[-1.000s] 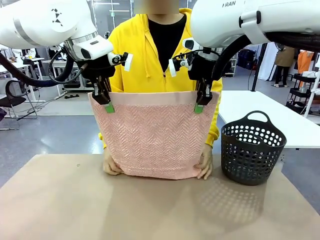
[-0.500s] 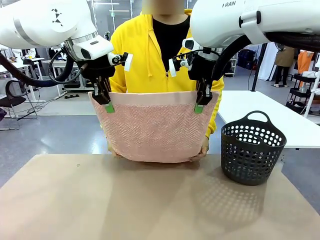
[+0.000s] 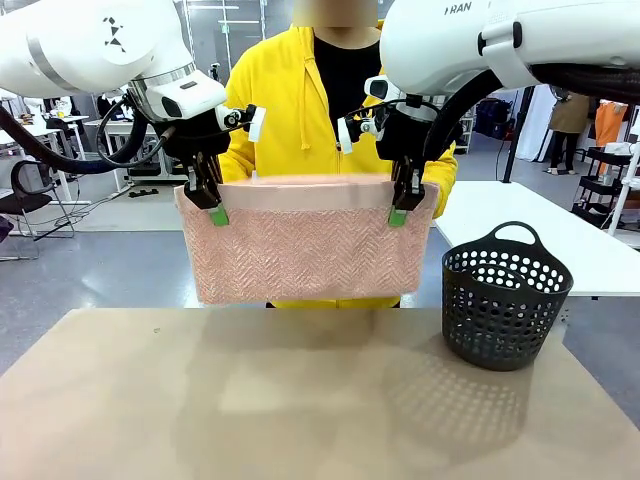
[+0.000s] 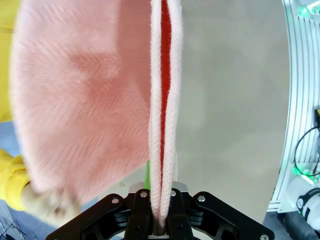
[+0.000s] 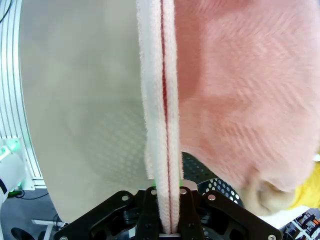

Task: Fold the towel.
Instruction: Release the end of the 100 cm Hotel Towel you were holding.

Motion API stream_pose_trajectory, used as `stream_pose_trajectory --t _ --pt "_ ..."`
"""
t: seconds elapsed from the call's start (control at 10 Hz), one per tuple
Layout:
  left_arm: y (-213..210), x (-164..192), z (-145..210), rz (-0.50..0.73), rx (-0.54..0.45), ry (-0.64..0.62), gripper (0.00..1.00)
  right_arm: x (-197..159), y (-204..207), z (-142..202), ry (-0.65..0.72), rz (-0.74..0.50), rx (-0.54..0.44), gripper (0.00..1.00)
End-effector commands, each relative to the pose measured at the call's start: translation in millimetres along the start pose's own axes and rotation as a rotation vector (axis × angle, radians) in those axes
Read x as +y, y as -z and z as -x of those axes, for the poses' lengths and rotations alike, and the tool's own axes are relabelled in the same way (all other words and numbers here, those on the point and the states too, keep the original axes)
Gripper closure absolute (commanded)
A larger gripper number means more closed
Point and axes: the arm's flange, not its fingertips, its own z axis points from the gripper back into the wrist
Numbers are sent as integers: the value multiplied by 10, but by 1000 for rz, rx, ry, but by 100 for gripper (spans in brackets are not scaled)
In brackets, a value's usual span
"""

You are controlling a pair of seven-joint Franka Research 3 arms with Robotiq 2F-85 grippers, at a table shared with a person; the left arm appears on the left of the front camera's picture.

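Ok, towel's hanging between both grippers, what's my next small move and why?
Probably keep both arms still: the left gripper and right gripper are shut on the towel at its top hem, and the person's hand holds the lower edge up behind it, mid-fold.

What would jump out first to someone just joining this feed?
The pink towel hangs spread above the table, its top corners clamped in the left pincer and right pincer. A person in yellow stands right behind it; a black basket sits at the table's right.
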Motion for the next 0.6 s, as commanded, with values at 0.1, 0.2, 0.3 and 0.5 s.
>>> stream_pose_trajectory --t 0.1,0.2,0.3,0.5 --pt "-26 27 5 -7 1 0 100 -1 -10 8 -3 2 2 100" --pt "-26 27 5 -7 1 0 100 -1 -10 8 -3 2 2 100" --pt "-26 27 5 -7 1 0 100 -1 -10 8 -3 2 2 100" --pt "-26 27 5 -7 1 0 100 -1 -10 8 -3 2 2 100"
